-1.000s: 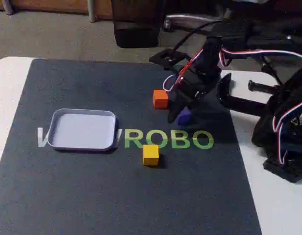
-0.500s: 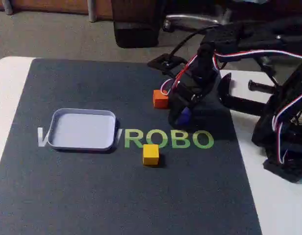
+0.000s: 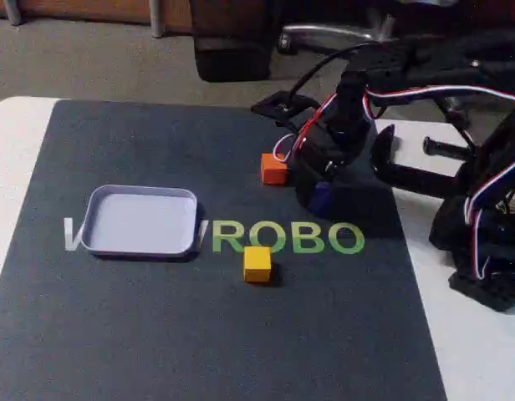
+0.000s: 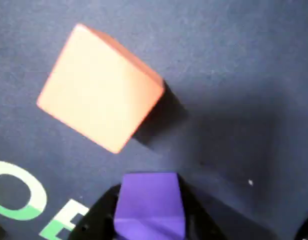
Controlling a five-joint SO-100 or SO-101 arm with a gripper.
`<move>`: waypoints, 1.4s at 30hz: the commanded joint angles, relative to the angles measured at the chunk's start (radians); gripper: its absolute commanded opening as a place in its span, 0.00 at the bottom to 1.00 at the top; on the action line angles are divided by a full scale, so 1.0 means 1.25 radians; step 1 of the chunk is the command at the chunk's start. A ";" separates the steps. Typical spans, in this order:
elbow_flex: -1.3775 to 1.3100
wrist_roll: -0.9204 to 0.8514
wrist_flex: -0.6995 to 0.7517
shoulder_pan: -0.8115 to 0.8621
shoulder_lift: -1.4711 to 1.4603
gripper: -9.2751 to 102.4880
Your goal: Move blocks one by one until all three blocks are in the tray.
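Note:
The purple block (image 3: 323, 197) sits between my black fingers, and my gripper (image 3: 318, 192) is shut on it, at the mat's back right. In the wrist view the purple block (image 4: 150, 202) shows at the bottom edge with a finger (image 4: 101, 215) pressed against each side of it, my gripper (image 4: 150, 222) closed around it. The orange block (image 3: 273, 169) rests on the mat just left of the gripper; it looms large in the wrist view (image 4: 101, 87). The yellow block (image 3: 257, 264) lies below the green letters. The white tray (image 3: 141, 221) stands on the left with nothing in it.
A dark mat (image 3: 157, 334) with green "ROBO" lettering (image 3: 287, 237) covers the white table (image 3: 15, 142). The arm's black base, a clamp (image 3: 408, 167) and loose cables (image 3: 483, 209) crowd the right side. A chair base (image 3: 324, 38) stands behind the table.
My fingers have closed in around the purple block, and gripper and block have shifted slightly to the right. The orange and yellow blocks and the tray have stayed put.

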 commanded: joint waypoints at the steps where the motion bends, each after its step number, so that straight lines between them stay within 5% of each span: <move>1: -0.029 0.012 0.001 -0.025 0.056 0.01; 17: -0.313 0.175 -0.002 -0.241 0.004 0.01; 42: -0.833 0.179 0.004 -0.277 -0.479 0.01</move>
